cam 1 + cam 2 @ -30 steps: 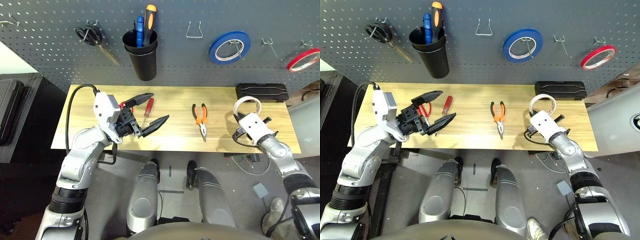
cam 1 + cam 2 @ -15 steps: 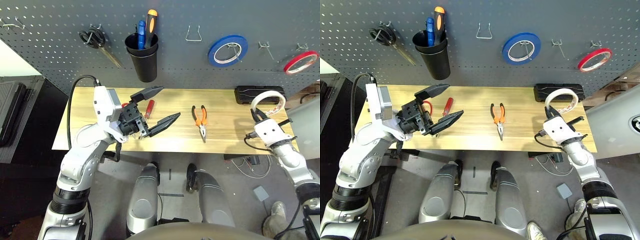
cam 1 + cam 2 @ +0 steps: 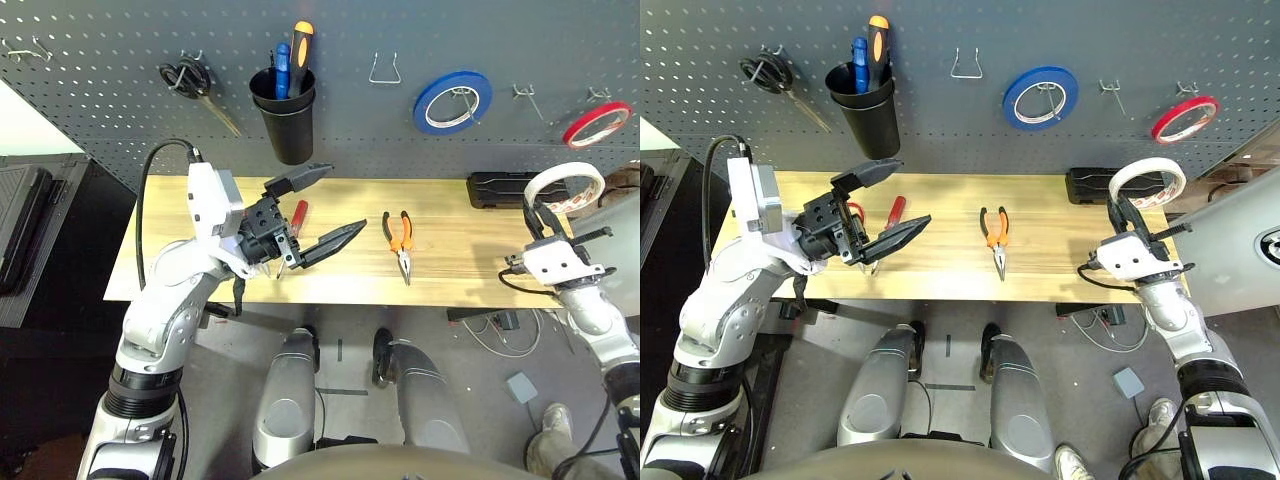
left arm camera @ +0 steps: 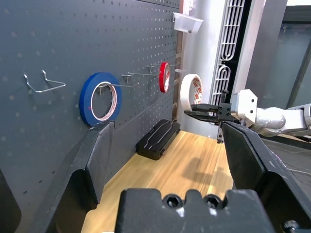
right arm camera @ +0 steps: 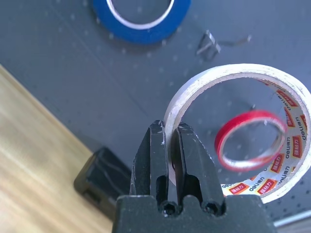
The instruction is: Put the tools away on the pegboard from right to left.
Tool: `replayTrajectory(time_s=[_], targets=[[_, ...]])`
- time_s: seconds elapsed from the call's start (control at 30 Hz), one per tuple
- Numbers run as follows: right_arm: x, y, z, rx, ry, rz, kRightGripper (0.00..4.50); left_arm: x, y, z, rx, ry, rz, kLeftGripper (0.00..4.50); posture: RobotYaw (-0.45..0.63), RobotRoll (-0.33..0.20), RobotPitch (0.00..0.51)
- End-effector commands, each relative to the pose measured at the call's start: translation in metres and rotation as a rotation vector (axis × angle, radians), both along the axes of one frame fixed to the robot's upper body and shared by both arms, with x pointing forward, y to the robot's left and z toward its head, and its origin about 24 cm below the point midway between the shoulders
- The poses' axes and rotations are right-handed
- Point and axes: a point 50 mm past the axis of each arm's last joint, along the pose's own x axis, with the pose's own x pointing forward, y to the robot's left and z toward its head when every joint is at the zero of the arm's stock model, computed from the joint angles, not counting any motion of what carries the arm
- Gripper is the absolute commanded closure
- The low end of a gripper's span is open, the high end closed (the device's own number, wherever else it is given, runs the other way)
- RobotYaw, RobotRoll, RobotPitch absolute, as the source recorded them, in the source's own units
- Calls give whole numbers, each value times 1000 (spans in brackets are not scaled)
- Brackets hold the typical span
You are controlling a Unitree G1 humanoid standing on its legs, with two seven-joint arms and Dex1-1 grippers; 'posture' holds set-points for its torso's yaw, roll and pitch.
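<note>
- Dark grey pegboard (image 3: pixel 350 130) stands along the back of a light wooden desk (image 3: pixel 350 280), with the floor (image 3: pixel 350 420) visible in front.
- The right pincer (image 3: pixel 1124 212) is closed on the rim of the white tape roll (image 5: pixel 291 179), holding it up off the desk, near the black case (image 3: pixel 500 190).
- The left pincer (image 3: pixel 318 205) is wide open with nothing between its fingers, above the desk's left part.
- Partly hidden by it, the red-handled screwdriver (image 3: pixel 897 211) and red-handled scissors (image 3: pixel 857 209) lie on the desk.
- The orange-and-black-handled pliers (image 3: pixel 402 243) lie near the desk's middle, handles toward the pegboard.
- On the pegboard hang black-handled scissors (image 3: pixel 190 78), a blue tape roll (image 3: pixel 424 108) and a red tape roll (image 3: pixel 575 132).
- Between the black-handled scissors and blue roll are a black cup (image 3: pixel 288 130) holding an orange-and-black handle (image 3: pixel 301 50) and a blue one, then an empty wire hook (image 3: pixel 384 72).
</note>
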Motion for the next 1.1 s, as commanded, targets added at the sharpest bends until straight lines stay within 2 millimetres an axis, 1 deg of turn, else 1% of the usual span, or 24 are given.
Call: replayTrajectory(time_s=[0.03,0.17,0.3,0.43,0.77,0.97,1.07,1.1], targets=[[2,5,9,-15,-55,31,4481,-1,-5,-4,1,15,-35,0,295,0,226],[10,10,18,-4,-89,38,4481,0,-5,-4,-2,16,-36,0,289,0,225],[23,16,28,23,-111,44,4481,2,-7,-2,-13,15,-38,0,286,0,226],[38,21,35,43,-98,46,4481,4,-6,-2,-16,15,-37,0,285,0,225],[84,22,52,78,25,-13,4481,8,-6,-4,-18,15,-30,0,296,0,225],[105,36,60,104,103,-11,4481,10,-4,-4,-8,15,-21,0,301,0,225],[110,41,61,130,130,-17,4481,10,-3,-4,-5,15,-18,0,309,0,226],[111,42,61,143,133,-17,4191,10,-3,-4,-2,15,-16,0,309,0,226]])
